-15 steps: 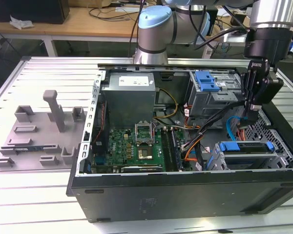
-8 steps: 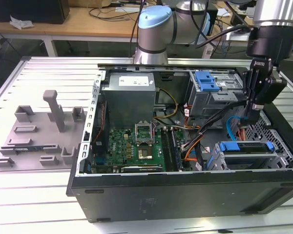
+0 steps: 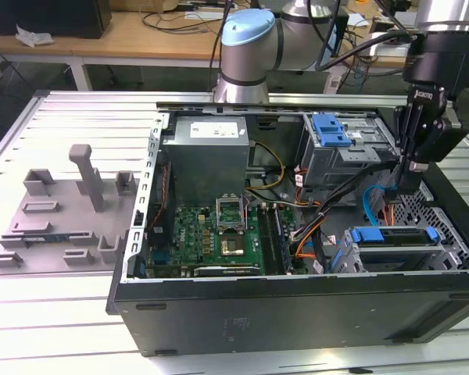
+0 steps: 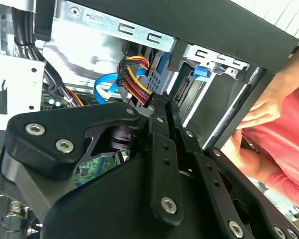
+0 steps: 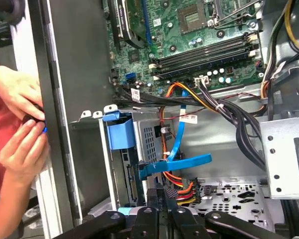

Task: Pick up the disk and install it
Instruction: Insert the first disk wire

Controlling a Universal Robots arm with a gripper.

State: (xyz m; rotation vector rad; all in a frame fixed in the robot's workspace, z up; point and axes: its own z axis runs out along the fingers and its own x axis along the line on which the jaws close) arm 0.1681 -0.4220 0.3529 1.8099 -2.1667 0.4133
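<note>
Working deep in the open computer case (image 3: 297,312), treat the disk (image 3: 391,234) as lying in its bay just below the gripper (image 4: 164,102), pinched nearly together, most likely on something thin; mind a person's hands (image 5: 20,149) beyond the wall beside it; steer clear of cables (image 4: 134,74) ahead.

The arm (image 3: 447,55) runs off the upper edge of the exterior view. The tip of the tool (image 3: 407,181) blends into the dark cables behind it.

The disk (image 3: 392,234) sits edge-on in its bay. Its blue rail shows, but its label is hidden.

In the second wrist view the black body of the tool (image 4: 164,107) covers most of the motherboard (image 4: 92,172).

In the first wrist view one hand (image 5: 21,149) and a second hand (image 5: 12,92) are cut off by the picture's edge and partly hidden behind the case wall (image 5: 65,99). The small blue thing (image 5: 44,130) between them is too small to tell.
</note>
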